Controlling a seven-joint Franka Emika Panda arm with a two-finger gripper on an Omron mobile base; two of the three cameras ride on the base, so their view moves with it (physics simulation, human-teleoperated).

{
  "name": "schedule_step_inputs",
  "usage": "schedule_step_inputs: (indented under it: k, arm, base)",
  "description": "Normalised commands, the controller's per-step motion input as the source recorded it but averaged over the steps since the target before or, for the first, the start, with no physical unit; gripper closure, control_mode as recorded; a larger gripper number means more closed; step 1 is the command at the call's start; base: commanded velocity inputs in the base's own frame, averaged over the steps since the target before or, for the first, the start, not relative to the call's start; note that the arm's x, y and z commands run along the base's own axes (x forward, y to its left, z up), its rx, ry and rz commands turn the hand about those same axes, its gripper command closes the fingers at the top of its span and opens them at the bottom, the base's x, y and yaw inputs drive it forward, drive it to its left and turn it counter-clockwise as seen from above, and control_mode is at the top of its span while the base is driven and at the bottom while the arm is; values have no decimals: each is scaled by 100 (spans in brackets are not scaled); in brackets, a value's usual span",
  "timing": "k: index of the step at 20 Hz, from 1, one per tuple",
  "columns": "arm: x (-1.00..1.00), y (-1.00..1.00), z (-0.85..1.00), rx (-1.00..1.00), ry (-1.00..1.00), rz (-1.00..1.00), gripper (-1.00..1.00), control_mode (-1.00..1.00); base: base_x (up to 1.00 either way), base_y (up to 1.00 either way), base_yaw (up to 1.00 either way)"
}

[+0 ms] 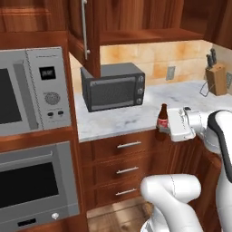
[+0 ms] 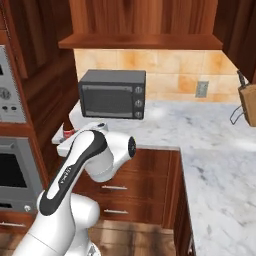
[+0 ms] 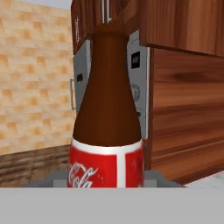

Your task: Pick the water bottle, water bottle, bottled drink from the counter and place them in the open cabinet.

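Observation:
The bottled drink (image 1: 162, 118), a slim brown bottle with a red label, is held upright in the air just in front of the front edge of the marble counter (image 1: 122, 118). My gripper (image 1: 169, 128) is shut on its lower body from the right. In the hand view the bottled drink (image 3: 107, 131) rises close in front of the camera. Its red label (image 2: 68, 133) peeks out behind my arm in the right base view. It does not rest on the counter. The cabinet (image 1: 145, 35) is up on the wall, its door (image 1: 92, 36) swung open. The water bottles are out of view.
A black toaster oven (image 1: 113, 86) sits on the counter under the cabinet shelf (image 2: 140, 42). A knife block (image 1: 216, 78) stands at the far right by the wall. A steel built-in microwave (image 1: 31, 90) and oven fill the tall unit on the left.

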Motion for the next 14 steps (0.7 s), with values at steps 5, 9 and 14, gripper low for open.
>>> schedule_step_inputs:
  k: [5,9,14]
  arm:
    - [0,0,0,0,0,0,100,100]
    - [0,0,0,0,0,0,100,100]
    - [0,0,0,0,0,0,100,100]
  base:
    - [63,-40,12]
    - [67,-34,14]
    - [68,-32,12]
